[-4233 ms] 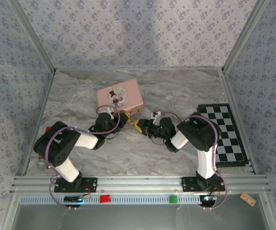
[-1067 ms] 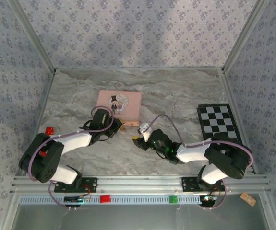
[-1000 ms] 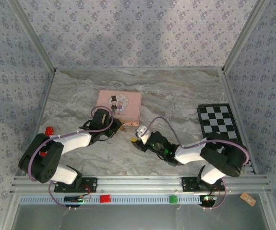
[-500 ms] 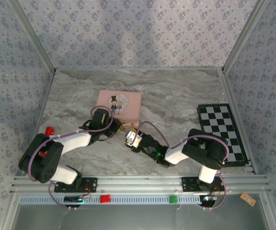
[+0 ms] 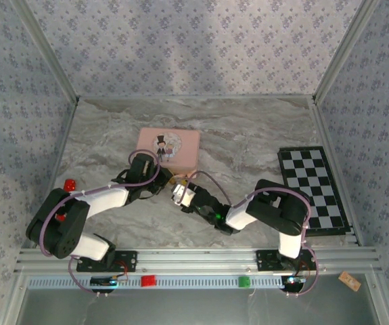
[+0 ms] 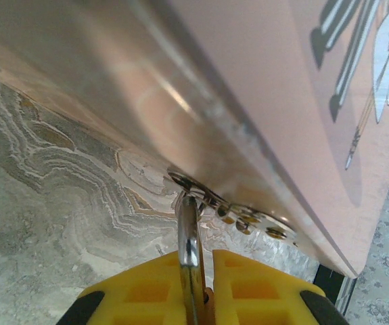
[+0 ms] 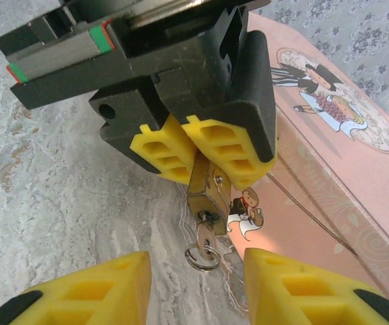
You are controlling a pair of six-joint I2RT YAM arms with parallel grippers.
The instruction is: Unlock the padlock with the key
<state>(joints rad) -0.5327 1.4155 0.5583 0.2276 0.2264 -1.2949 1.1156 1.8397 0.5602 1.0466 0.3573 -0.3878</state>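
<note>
The brass padlock (image 7: 208, 192) hangs pinched between the yellow fingers of my left gripper (image 7: 195, 161), which is shut on it. Its silvery shackle (image 6: 189, 233) runs up through the hasp (image 6: 229, 208) on the pink tin (image 6: 282, 101). The small pale key (image 7: 205, 238) sits in the padlock's keyhole, with a wire ring (image 7: 202, 258) dangling from it. My right gripper (image 7: 195, 292) stands open just below the key, a yellow finger (image 7: 89, 291) on each side, touching nothing. From above, the left gripper (image 5: 165, 181) and right gripper (image 5: 179, 193) meet at the tin's (image 5: 169, 145) front edge.
A black-and-white chessboard (image 5: 314, 184) lies at the right edge of the marble table (image 5: 248, 128). A small red cube (image 5: 69, 184) sits at the left beside the left arm. Patterned walls close in the back and both sides.
My right gripper has travelled left across the table to the padlock, and its jaws have widened somewhat. The left arm and the tin have shifted a little.
</note>
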